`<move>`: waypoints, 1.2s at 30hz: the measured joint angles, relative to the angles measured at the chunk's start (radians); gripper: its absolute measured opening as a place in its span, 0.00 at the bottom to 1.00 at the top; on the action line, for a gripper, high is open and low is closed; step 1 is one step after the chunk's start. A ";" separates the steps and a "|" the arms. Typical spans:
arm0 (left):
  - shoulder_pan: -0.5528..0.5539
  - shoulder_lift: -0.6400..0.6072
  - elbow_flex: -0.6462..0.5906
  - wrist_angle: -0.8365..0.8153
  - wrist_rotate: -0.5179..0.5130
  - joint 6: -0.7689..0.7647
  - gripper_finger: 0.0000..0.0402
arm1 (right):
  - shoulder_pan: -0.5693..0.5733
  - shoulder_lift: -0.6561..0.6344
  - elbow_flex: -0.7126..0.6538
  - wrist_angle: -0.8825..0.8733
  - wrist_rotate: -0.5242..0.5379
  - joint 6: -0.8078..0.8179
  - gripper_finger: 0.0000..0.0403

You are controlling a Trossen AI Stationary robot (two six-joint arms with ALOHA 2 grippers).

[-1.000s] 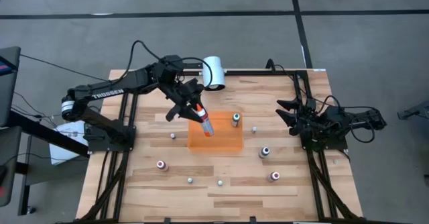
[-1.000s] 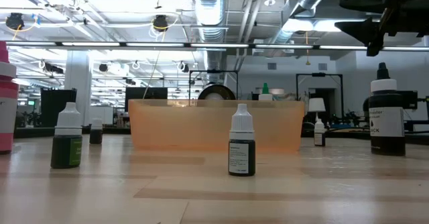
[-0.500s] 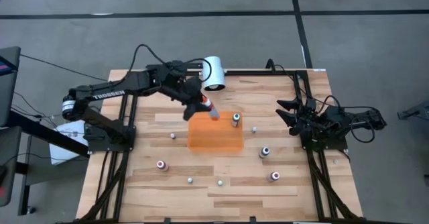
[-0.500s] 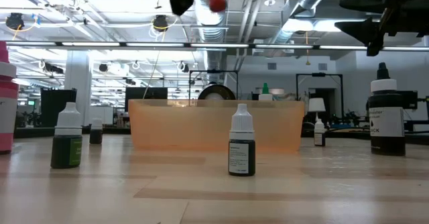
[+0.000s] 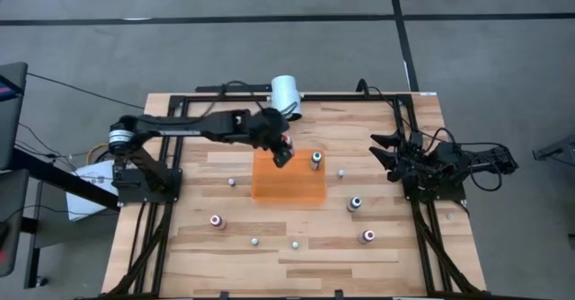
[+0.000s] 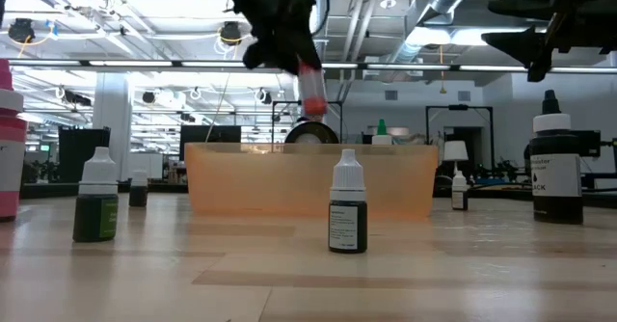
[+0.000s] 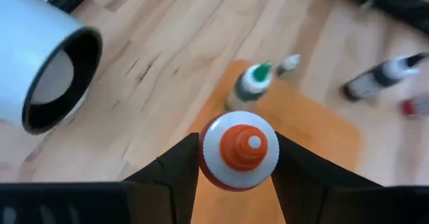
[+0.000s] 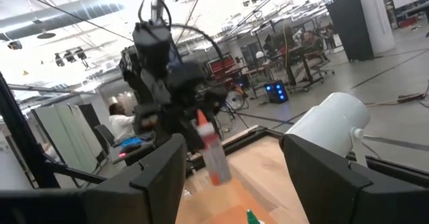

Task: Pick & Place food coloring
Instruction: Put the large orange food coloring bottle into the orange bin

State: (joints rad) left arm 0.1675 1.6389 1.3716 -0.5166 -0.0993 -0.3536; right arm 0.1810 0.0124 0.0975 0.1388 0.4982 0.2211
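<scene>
My left gripper (image 5: 280,153) is shut on a small food coloring bottle (image 6: 312,86) above the far edge of the orange tray (image 5: 287,188). A green-topped bottle (image 5: 315,161) stands in the tray's far right corner. Other small bottles stand upright on the table: a pink one (image 5: 216,220), a dark one (image 5: 355,204) and a reddish one (image 5: 367,236). My right gripper (image 8: 234,177) waits open at the table's right edge, holding nothing. My left gripper pinches the bottle between its two fingers (image 7: 177,170), one on each side of the round body (image 7: 204,158). The fingers slant down from the table's left. The bottle sticks out beyond the fingertips and hangs tilted, its red end (image 6: 315,105) lowest, clear of the tray.
A large white cylinder (image 5: 286,95) lies at the table's far edge, close behind my left gripper. Tiny pale bits (image 5: 254,242) (image 5: 294,244) lie near the front edge. In the low view a big black bottle (image 6: 556,168) stands on the right.
My left gripper has come down toward the tray and a little toward the table's right edge, rolling its wrist on the way. It keeps its hold on the bottle, which has swung from lying slanted over the tray to hanging steeply below the fingers.
</scene>
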 joint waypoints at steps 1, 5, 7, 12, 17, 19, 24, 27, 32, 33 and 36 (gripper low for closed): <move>-0.003 0.021 0.000 0.023 -0.012 -0.002 0.38 | 0.000 0.000 0.000 0.000 0.000 0.000 0.59; -0.013 0.102 0.000 0.089 -0.053 -0.006 0.39 | 0.000 0.000 0.000 -0.007 0.000 0.022 0.59; -0.015 0.137 0.000 0.117 -0.055 -0.006 0.39 | 0.000 0.000 0.000 -0.008 0.000 0.025 0.59; -0.019 0.189 0.000 0.155 -0.063 -0.006 0.39 | 0.000 0.000 0.000 -0.008 0.000 0.025 0.59; -0.032 0.230 0.000 0.212 -0.074 0.009 0.39 | 0.000 0.000 0.000 -0.013 0.000 0.025 0.59; -0.040 0.248 0.000 0.236 -0.073 0.021 0.39 | 0.000 0.000 0.000 -0.015 0.000 0.025 0.59; -0.057 0.268 0.000 0.255 -0.117 0.054 0.39 | 0.000 0.000 0.000 -0.027 0.000 0.025 0.59; -0.057 0.274 0.000 0.258 -0.148 0.066 0.39 | 0.000 0.000 0.000 -0.034 0.000 0.025 0.59; -0.057 0.292 0.000 0.279 -0.142 0.069 0.39 | 0.000 0.000 0.000 -0.037 0.001 0.025 0.59; -0.057 0.296 0.000 0.277 -0.140 0.069 0.39 | 0.000 0.000 0.000 -0.038 0.000 0.025 0.59; -0.057 0.296 0.000 0.281 -0.139 0.070 0.39 | 0.000 0.000 0.000 -0.038 0.001 0.025 0.59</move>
State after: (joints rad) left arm 0.1101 1.9347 1.3718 -0.2354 -0.2380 -0.2840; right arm 0.1806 0.0120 0.0975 0.1005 0.4987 0.2458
